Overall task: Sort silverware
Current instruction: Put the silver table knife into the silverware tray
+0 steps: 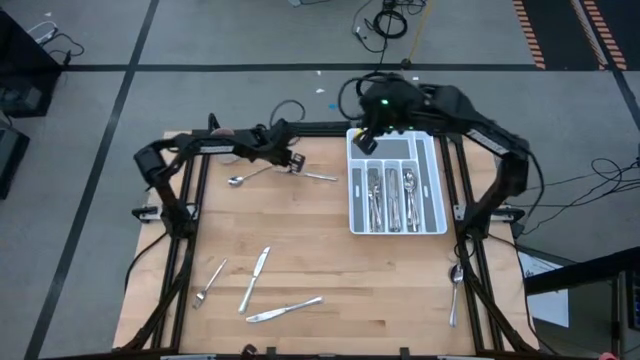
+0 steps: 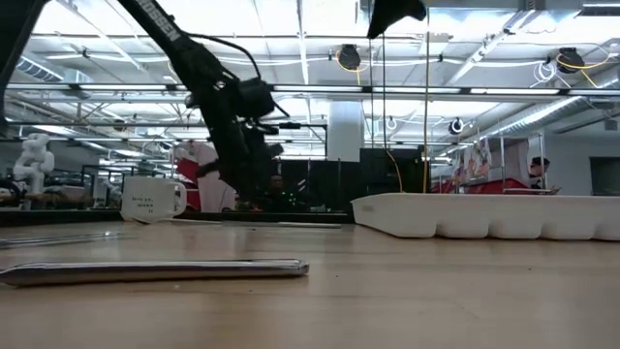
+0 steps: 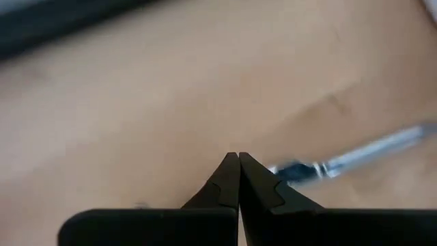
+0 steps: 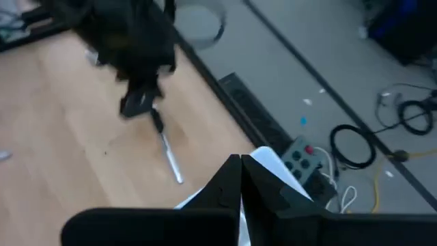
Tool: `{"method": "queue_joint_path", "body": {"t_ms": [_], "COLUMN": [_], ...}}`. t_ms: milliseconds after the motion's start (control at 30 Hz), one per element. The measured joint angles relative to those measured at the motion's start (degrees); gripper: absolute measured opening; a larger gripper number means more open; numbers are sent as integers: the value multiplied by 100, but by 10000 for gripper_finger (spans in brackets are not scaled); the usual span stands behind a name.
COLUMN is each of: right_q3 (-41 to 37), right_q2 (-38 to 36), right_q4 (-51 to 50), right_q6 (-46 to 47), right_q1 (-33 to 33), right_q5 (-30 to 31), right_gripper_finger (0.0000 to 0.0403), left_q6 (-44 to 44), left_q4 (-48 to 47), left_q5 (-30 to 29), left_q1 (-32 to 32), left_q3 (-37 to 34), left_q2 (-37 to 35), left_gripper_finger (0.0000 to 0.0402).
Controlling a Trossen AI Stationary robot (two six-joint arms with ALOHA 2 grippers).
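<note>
My left gripper (image 1: 295,160) (image 3: 238,157) is shut and low over the table's far part. It slants down beside the near end of a silver utensil (image 1: 320,177) (image 3: 362,152) that lies flat on the wood. A spoon (image 1: 243,179) lies to its left. My right gripper (image 1: 367,143) (image 4: 240,158) is shut on nothing, high above the far end of the white tray (image 1: 432,190). Several pieces of silverware (image 1: 390,195) lie in the tray. A fork (image 1: 208,283) and two knives (image 1: 255,278) (image 1: 285,310) lie near the front edge. My left gripper's shut fingertips (image 3: 254,171) stand above the utensil's dark near end (image 3: 295,171), coming from above at a slant. Nothing is between the fingers. Whether they touch the utensil cannot be told.
A mug (image 2: 153,199) stands at the table's far left. Another spoon (image 1: 455,290) lies by the frame rail at the right edge. Bare wood spans the table's middle (image 1: 300,235). Cables and a power strip (image 4: 300,158) lie on the floor beyond the far edge.
</note>
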Motion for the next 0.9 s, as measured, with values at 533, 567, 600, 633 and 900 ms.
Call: {"method": "queue_joint_path", "body": {"t_ms": [533, 567, 600, 633, 900], "right_q3": [-7, -7, -7, -7, -7], "right_q2": [-99, -90, -88, -88, -57], "right_q4": [-164, -163, -165, -164, -230], "right_q6": [38, 3, -27, -34, -57], "right_q1": [364, 377, 380, 380, 378], "right_q5": [285, 288, 288, 285, 244], "right_gripper_finger": [0, 0, 0, 0, 0], "left_q6": [-281, -188, -97, 55, 3495], "left_q4": [-310, -302, -407, -641, -1624], "left_q5": [-158, -426, -771, -1046, -820], "left_q1": [-1701, -1769, -1776, -1723, -770], "left_q3": [143, 240, 316, 364, 383], "left_q2": [101, -48, -171, -227, -64], "left_gripper_finger": [0, 0, 0, 0, 6]}}
